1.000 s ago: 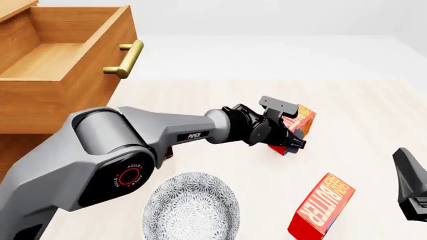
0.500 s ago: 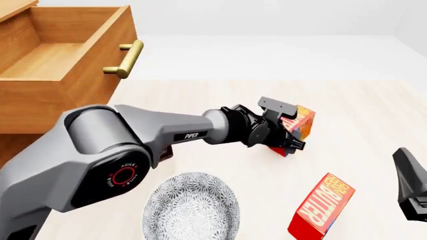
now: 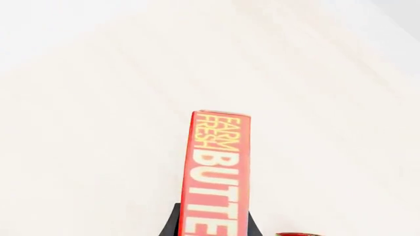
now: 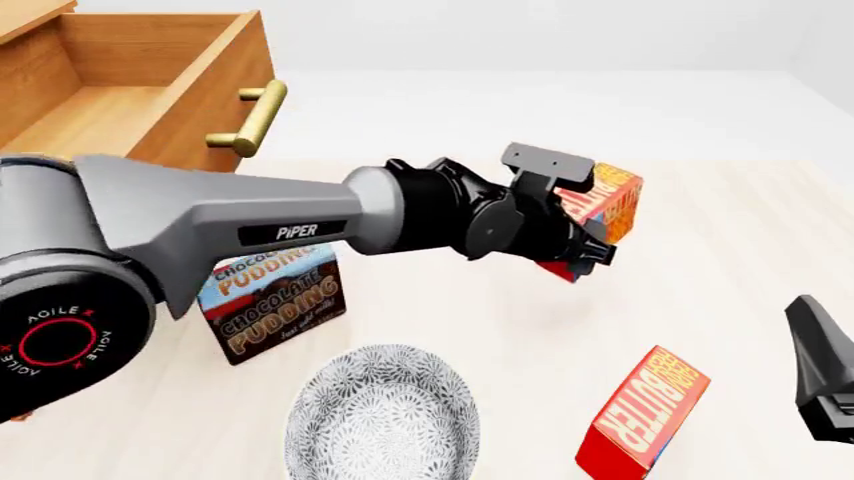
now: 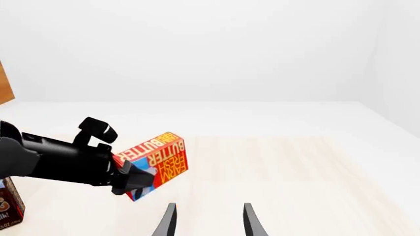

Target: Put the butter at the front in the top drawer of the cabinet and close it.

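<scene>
Two red butter cartons show. One carton (image 4: 611, 203) hangs tilted above the table with my left gripper (image 4: 582, 238) shut on it; the left wrist view shows its lettered face (image 3: 219, 167) running out from between the dark fingers (image 3: 172, 222), and the right wrist view shows it (image 5: 159, 156) off the surface. The second carton (image 4: 643, 410) leans on the table nearer my side, left of my right gripper (image 4: 821, 380). That gripper (image 5: 210, 221) is open and holds nothing. The top drawer (image 4: 120, 110) of the cabinet (image 4: 80, 225) stands pulled open at the far left, with its inside bare.
A Chocolate Pudding box (image 4: 274, 300) stands under my left arm, in front of the cabinet. A patterned grey bowl (image 4: 384, 415) sits near the front edge. The drawer's brass handle (image 4: 254, 118) juts toward the table's middle.
My left arm has risen and swung closer to the camera, lifting its butter carton up off the table. The pudding box now shows below the arm. The right gripper has not moved.
</scene>
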{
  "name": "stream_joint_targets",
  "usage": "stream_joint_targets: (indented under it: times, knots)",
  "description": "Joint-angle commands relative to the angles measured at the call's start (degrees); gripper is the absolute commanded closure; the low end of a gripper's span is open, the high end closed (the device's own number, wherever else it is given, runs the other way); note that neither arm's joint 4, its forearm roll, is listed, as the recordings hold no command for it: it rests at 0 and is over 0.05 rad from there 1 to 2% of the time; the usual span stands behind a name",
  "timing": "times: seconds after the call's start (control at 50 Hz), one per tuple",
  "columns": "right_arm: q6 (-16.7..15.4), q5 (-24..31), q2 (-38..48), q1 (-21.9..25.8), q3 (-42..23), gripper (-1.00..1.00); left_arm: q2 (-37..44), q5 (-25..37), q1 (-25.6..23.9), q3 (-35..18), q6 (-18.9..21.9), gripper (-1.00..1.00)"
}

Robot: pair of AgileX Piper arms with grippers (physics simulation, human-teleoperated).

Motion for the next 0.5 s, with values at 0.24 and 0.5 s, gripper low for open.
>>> stream_joint_targets:
  times: [0.24,0.5]
  knots:
    - [0.0,0.0,-0.1,0.0,0.0,-1.0,-16.5,3.9,1.7,7.2,2.9,1.0]
    - [0.0,-0.4,0.2,0.0,0.2,-1.0,-24.8,12.7,4.1,6.4,6.0,1.0]
